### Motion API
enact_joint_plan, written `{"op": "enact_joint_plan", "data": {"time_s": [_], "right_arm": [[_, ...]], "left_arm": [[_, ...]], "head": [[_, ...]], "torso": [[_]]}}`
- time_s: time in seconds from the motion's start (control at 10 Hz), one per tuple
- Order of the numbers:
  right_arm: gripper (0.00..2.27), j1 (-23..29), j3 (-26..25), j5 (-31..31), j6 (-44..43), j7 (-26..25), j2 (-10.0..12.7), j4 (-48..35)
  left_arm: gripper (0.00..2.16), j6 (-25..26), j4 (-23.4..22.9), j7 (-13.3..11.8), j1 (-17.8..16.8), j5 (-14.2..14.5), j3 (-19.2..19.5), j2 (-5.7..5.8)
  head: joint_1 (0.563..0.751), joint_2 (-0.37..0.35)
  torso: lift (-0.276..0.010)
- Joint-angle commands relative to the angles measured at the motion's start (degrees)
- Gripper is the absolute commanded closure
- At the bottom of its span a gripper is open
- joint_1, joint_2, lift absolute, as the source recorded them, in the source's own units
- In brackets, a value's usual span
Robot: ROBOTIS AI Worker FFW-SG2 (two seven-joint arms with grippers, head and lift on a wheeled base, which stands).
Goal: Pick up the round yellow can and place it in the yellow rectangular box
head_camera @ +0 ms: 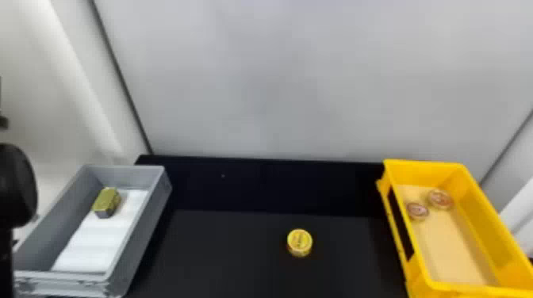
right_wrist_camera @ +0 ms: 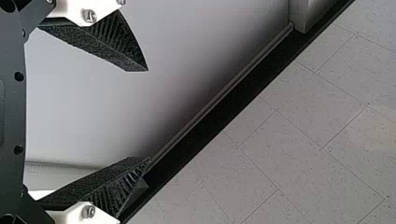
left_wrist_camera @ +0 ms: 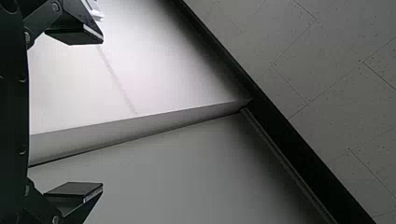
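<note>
A pale wall (head_camera: 277, 79) rises behind a black table (head_camera: 238, 253) in the head view. In the wrist views, a surface of speckled tiles (right_wrist_camera: 317, 140) meets pale walls along a dark strip (right_wrist_camera: 205, 130).

At the robot's right side of the table is an open yellow rectangular box (head_camera: 482, 214), its long sides running from near to far. At the left side is an open gray box (head_camera: 140, 234), with a white sheet (head_camera: 93, 241) covering part of its floor.

Part of the black left arm (head_camera: 16, 186) shows at the head view's left edge. In the wrist views, the left end effector (left_wrist_camera: 100, 113) and the right end effector (right_wrist_camera: 148, 114) each have two fingers spread wide, with nothing held between them.

A greenish-gold block (head_camera: 106, 202) lies in the far part of the gray box, partly over the white sheet. The round yellow can (head_camera: 300, 241) sits on the table between the two boxes, well apart from both. Two small round reddish tins (head_camera: 440, 199) lie close together in the far half of the yellow box.
</note>
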Motion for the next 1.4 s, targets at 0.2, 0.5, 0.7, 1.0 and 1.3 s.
{"op": "enact_joint_plan", "data": {"time_s": [0.2,0.5,0.7,1.0,1.3], "right_arm": [[0.11,0.3,0.0,-0.7,0.6,0.0,0.1,0.0],[0.12,0.8,-0.5,-4.3,1.8,0.0,0.6,0.1],[0.13,1.6,-3.4,-18.9,4.8,1.9,3.2,2.5],[0.14,-3.5,-7.5,-32.9,30.0,17.7,5.8,6.1],[0.14,-9.3,-6.7,-47.9,52.7,29.7,3.0,17.9]], "left_arm": [[0.16,0.2,0.0,0.0,0.0,0.0,0.0,0.14],[0.16,0.2,0.2,0.3,-0.2,-0.1,-0.2,0.14],[0.16,0.2,0.4,0.3,-0.4,-0.1,-0.4,-0.03],[0.16,0.3,0.5,0.2,-0.7,-0.2,-0.6,-0.12],[0.16,0.3,0.4,0.1,-0.6,-0.2,-0.6,-0.47]], "head": [[0.663,0.054],[0.663,0.054],[0.663,0.054],[0.663,0.054],[0.663,0.054]], "torso": [[-0.01],[-0.01],[-0.01],[-0.01],[-0.01]]}}
